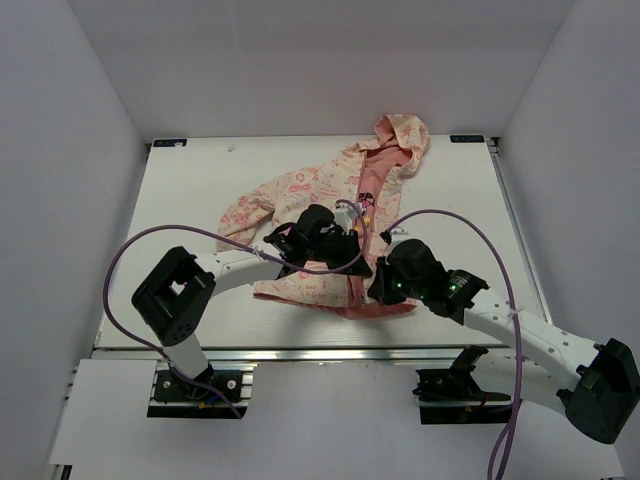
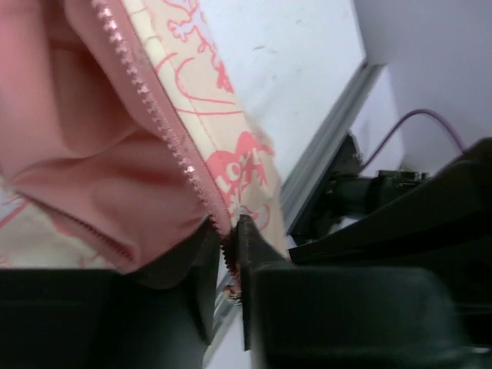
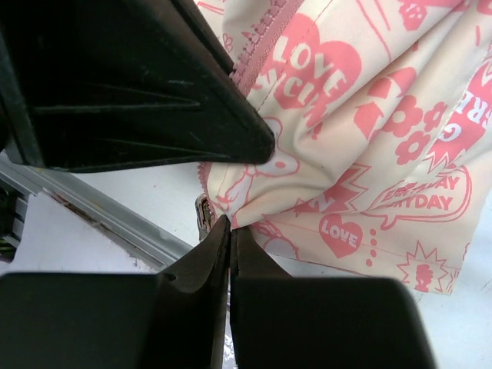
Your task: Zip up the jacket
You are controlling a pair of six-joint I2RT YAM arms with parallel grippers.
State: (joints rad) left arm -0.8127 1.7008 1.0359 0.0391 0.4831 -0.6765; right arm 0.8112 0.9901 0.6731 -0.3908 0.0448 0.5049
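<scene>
The jacket (image 1: pixel 320 200) lies on the table, cream with pink print, hood at the back right and its front partly open on the salmon lining. My left gripper (image 1: pixel 345 258) is over its lower front. In the left wrist view it (image 2: pixel 228 254) is shut on the pink zipper strip (image 2: pixel 165 127). My right gripper (image 1: pixel 380 290) is at the hem corner. In the right wrist view it (image 3: pixel 231 227) is shut on the jacket's bottom edge (image 3: pixel 254 204), right beside the metal zipper slider (image 3: pixel 204 215). The two grippers are close together.
The left gripper's black finger (image 3: pixel 138 92) fills the upper left of the right wrist view. The table's metal front rail (image 1: pixel 300 352) runs just below the hem. White walls enclose the table on three sides. Purple cables (image 1: pixel 150 240) loop above both arms.
</scene>
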